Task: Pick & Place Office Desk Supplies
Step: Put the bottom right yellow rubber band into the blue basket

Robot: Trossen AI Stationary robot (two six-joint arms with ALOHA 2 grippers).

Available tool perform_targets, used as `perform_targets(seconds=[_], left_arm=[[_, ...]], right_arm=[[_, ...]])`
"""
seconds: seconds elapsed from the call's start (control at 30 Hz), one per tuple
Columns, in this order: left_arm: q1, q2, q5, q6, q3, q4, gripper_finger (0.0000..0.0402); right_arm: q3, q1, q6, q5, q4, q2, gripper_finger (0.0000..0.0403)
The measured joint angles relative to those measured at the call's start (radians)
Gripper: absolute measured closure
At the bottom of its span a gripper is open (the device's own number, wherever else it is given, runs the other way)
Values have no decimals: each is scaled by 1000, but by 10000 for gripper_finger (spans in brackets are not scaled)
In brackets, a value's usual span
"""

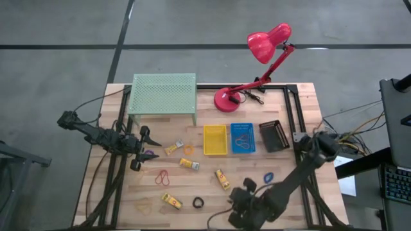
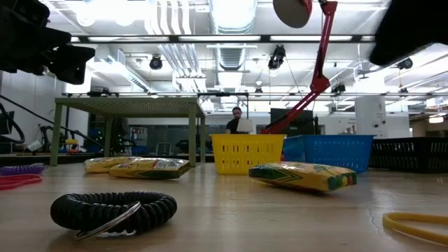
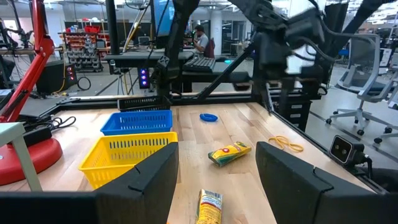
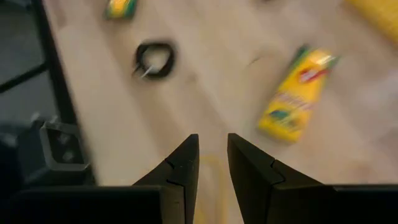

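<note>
Yellow packets (image 1: 189, 164) (image 1: 222, 179) (image 1: 171, 201) lie flat on the wooden table, with a red band (image 1: 162, 178), an orange loop (image 1: 188, 149), a blue ring (image 1: 268, 175), a black coil ring (image 1: 198, 203) and a purple ring (image 1: 149, 154). My left gripper (image 1: 142, 148) hovers open near the table's left side, beside the purple ring. My right gripper (image 1: 234, 208) hangs above the near edge, its fingers (image 4: 212, 146) a narrow gap apart; below it lie the black coil (image 4: 154, 59) and a packet (image 4: 295, 93). A yellow band (image 2: 416, 224) rests on the table.
Yellow bin (image 1: 215, 139), blue bin (image 1: 243, 137) and black bin (image 1: 273, 135) stand in a row at mid-table. The pale green mesh shelf (image 1: 163, 93) stands at the far left, the pink-red lamp (image 1: 228, 98) at the far middle. A person sits in the room beyond.
</note>
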Motion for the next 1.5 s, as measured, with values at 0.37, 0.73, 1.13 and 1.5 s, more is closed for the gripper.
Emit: perform_targets(seconds=[0.37,0.73,1.13,1.5], left_arm=[[0,0,0,0,0,0,183],[0,0,0,0,0,0,183],[0,0,0,0,0,0,183],[0,0,0,0,0,0,183]], right_arm=[[269,6,78,-229,-201,212,321],[409,3,144,-236,-392,260,306],[335,-19,161,-237,-316,262,302],[256,-17,165,-288,-196,262,307]])
